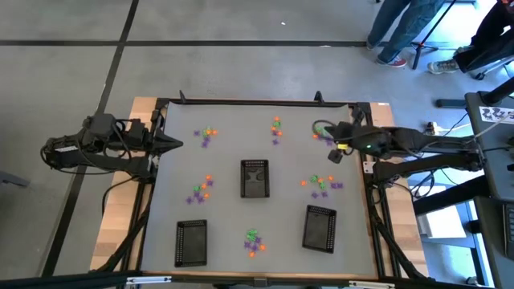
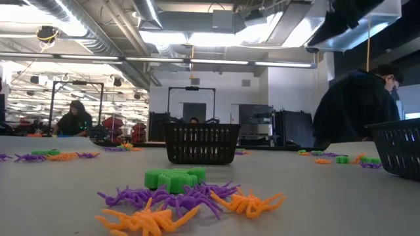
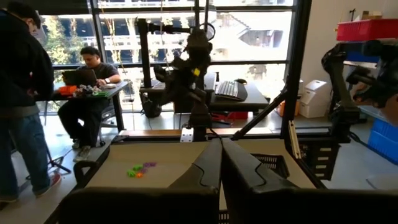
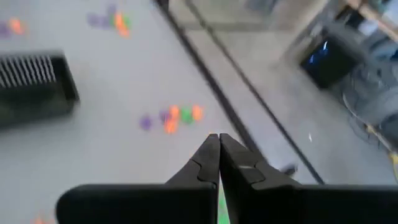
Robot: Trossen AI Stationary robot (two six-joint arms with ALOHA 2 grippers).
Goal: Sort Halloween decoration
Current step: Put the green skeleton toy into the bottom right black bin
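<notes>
arms: dark, jointed | fingers point(image 4: 211, 163): black, tapered | right wrist: yellow marking

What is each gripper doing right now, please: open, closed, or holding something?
Left gripper: closed, holding nothing, at the table's left edge.
Right gripper: closed, nothing visible between its fingers, over the table's right side.

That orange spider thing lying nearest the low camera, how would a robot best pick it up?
Probably by its thicker middle body, coming straight down from above. The orange spider lies flat on the table with thin legs splayed outward, so side approaches would likely snag the legs or the purple spiders touching it. Both the left gripper and right gripper are shut, so either would open first.
</notes>
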